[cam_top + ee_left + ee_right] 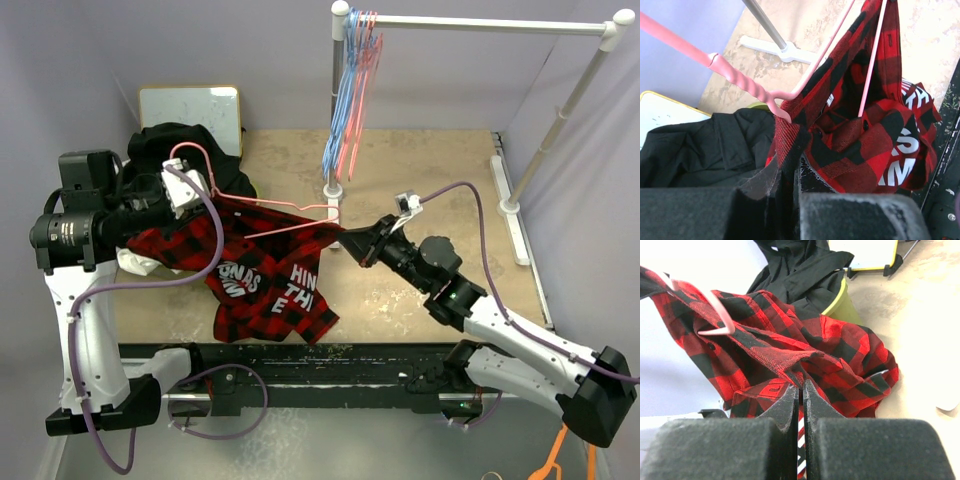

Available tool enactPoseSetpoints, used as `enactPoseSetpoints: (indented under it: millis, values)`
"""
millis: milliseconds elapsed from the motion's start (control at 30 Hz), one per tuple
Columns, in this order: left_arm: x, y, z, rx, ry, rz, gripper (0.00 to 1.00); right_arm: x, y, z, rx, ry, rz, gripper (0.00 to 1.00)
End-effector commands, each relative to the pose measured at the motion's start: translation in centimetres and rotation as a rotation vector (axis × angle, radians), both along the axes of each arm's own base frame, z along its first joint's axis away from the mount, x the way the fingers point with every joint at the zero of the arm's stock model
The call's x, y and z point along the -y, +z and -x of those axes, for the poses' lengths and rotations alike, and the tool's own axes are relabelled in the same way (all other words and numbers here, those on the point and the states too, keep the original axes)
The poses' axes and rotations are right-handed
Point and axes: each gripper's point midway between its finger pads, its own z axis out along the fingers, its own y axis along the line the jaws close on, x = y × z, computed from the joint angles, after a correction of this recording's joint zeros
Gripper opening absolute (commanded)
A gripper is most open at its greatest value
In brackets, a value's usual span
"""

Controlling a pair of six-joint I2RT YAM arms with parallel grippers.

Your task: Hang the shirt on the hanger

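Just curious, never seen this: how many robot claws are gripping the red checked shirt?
2. The left gripper pinches the shirt just below the hanger; the right gripper pinches a fold at its opposite side. Neither is hidden.

A robotics lab test cell: plain lilac partition walls (60,60) box in a tan tabletop (430,170), left arm (85,330) and right arm (520,340) bolted to a black rail (330,362) along the bottom, a white pipe rack (480,22) of spare hangers (350,100) at the top

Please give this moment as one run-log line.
left gripper: shut on shirt | right gripper: shut on shirt | hanger: partly inside shirt | shirt: bunched, not yet hung
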Motion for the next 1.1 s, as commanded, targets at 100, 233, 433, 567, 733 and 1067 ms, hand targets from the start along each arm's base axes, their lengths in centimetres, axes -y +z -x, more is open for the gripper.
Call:
enactPoseSetpoints:
  millis: [100, 233, 433, 567, 733, 1067]
  values:
    - [-1.5, -0.5, -0.7, 0.1, 0.002, -0.13, 0.0, 3.4, 2.5, -2.2, 0.03, -0.134, 0.051, 0.0]
    - [-2.1, -1.5, -1.1, 0.088, 0.023, -0.163, 0.0, 3.2, 4.3, -2.1, 0.038, -0.113, 0.043, 0.0]
    - [-4.2, -3.0, -2.9, 0.076, 0.118, -0.244, 0.0, 2.2, 5.5, -1.3, 0.005, -0.044, 0.057, 0.0]
    - [-4.3, -3.2, -3.6, 0.05, 0.151, -0.229, 0.0, 0.5, 6.4, -0.3, -0.013, 0.067, 0.083, 0.0]
    - [-2.2, -4.2, -4.6, -0.036, 0.188, -0.237, 0.0, -5.1, 8.2, 2.4, -0.047, 0.22, 0.087, 0.0]
    - [3.4, -0.7, -4.5, -0.058, 0.193, -0.054, 0.0, -13.9, 12.4, 1.5, -0.087, 0.329, 0.005, 0.0]
